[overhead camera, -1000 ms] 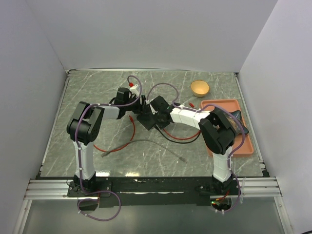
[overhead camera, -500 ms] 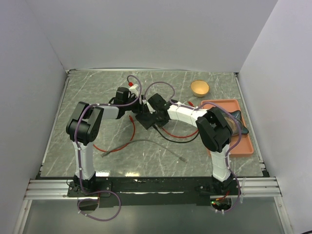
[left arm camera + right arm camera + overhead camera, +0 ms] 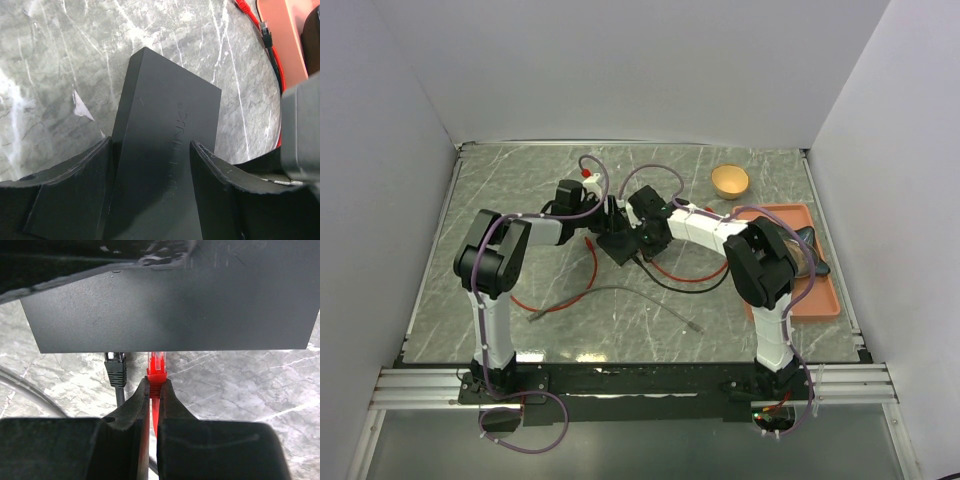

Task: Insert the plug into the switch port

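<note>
Switch port is hidden along the near edge of the black box [image 3: 170, 310], which the left gripper [image 3: 150, 152] clamps across its width. At that edge, just right of a black plug [image 3: 115, 367], the right gripper [image 3: 154, 390] pinches the red plug [image 3: 156, 365], whose clear tip meets the box. Insertion looks just begun; next comes a straight push inward.

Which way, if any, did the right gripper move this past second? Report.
None to speak of: the right gripper stayed almost in place.
</note>
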`<action>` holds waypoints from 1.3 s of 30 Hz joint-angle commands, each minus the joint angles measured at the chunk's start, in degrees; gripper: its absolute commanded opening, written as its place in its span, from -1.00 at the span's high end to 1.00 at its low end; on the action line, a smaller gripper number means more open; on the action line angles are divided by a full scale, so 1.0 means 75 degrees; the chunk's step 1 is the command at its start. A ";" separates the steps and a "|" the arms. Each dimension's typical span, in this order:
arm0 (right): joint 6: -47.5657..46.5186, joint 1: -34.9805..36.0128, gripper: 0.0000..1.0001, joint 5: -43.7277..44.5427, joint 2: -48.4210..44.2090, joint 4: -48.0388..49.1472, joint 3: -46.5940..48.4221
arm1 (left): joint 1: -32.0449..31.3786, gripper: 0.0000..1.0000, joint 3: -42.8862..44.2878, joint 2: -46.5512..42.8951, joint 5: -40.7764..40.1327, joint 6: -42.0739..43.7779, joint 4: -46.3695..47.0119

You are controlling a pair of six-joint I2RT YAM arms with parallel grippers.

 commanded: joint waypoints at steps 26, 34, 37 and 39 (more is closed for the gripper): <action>0.0521 0.0356 1.00 0.0496 -0.0227 0.2036 0.0154 | -0.0499 -0.25 -0.0538 -0.0491 0.0930 -0.0544 0.0161; 0.0605 0.0438 1.00 -0.0159 -0.0344 0.2515 -0.0009 | -0.0674 -0.25 -0.0668 -0.0315 0.0954 -0.0815 0.0303; 0.0358 0.0532 1.00 -0.0148 -0.0450 0.2587 -0.0069 | -0.0710 -0.27 -0.0656 -0.0245 0.0931 -0.0803 0.0315; -0.0028 0.0556 1.00 -0.0346 -0.0520 0.2679 -0.0103 | -0.0710 -0.28 -0.0622 -0.0233 0.0954 -0.0733 0.0269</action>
